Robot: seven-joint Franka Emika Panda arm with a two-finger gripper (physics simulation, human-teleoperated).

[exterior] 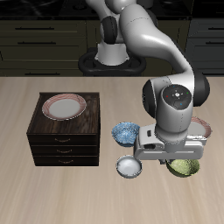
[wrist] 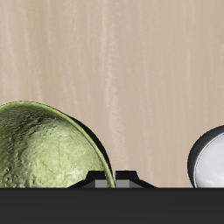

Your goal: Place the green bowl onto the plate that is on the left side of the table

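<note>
From the exterior view I count three small bowls to the right of the cabinet: a blue patterned bowl [exterior: 125, 131], a small white bowl [exterior: 129, 166], and the mottled yellow-green glazed bowl [exterior: 184, 166], which sits on the light wooden table [exterior: 52, 188] under the gripper [exterior: 171, 157]. I also count two plates: one pink-rimmed plate [exterior: 64, 106] on the dark wooden drawer cabinet [exterior: 63, 140], and another plate [exterior: 203, 128] mostly hidden behind the arm. In the wrist view I see two bowls, the green bowl [wrist: 44, 149] close up and the white bowl [wrist: 210, 159] apart from it; I cannot tell how the fingers stand.
</note>
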